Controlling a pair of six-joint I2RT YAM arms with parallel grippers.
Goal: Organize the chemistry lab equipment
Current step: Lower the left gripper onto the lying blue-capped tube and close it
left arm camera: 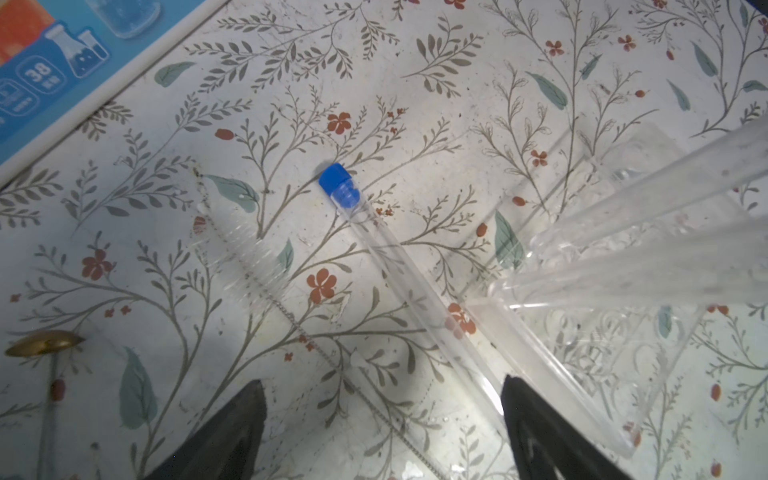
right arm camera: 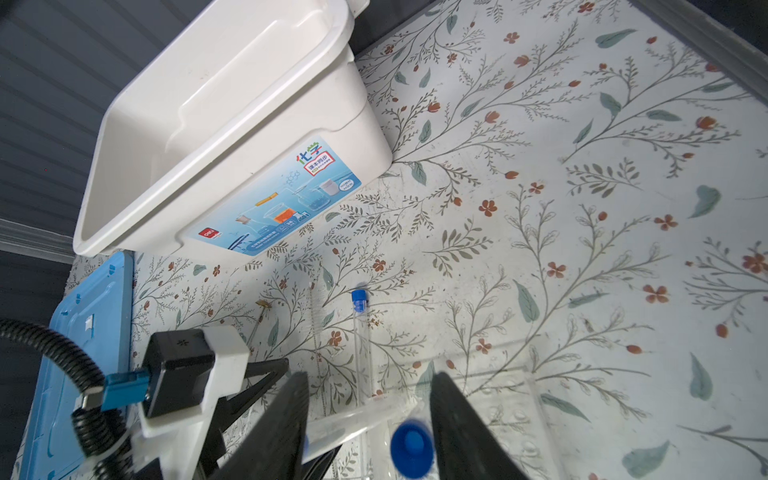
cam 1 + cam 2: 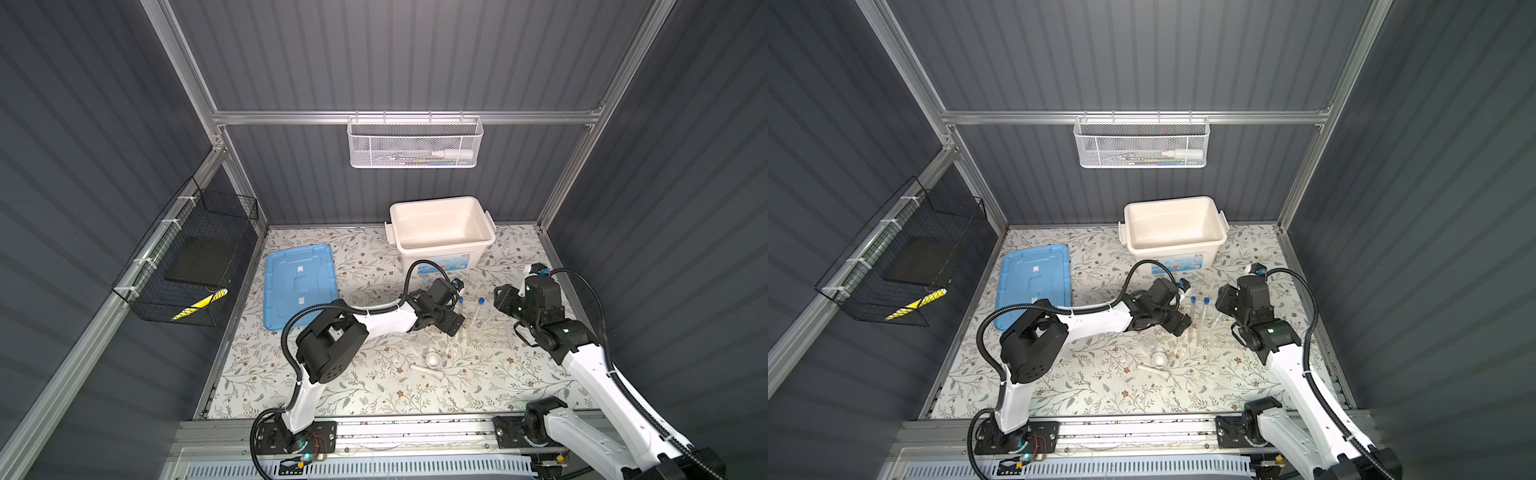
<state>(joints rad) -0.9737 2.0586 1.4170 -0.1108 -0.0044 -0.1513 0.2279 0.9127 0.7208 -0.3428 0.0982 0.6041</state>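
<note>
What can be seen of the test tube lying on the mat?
The test tube is slim, clear, apparently empty, closed by a blue cap. It lies flat on the floral mat, along the edge of the clear rack; whether they touch is unclear. The open left tool hovers over its closed end, not gripping.

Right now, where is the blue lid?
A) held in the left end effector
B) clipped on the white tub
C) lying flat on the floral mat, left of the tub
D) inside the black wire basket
C: in a top view the blue lid lies flat on the floral mat, apart from the open white tub and to its left.
</note>
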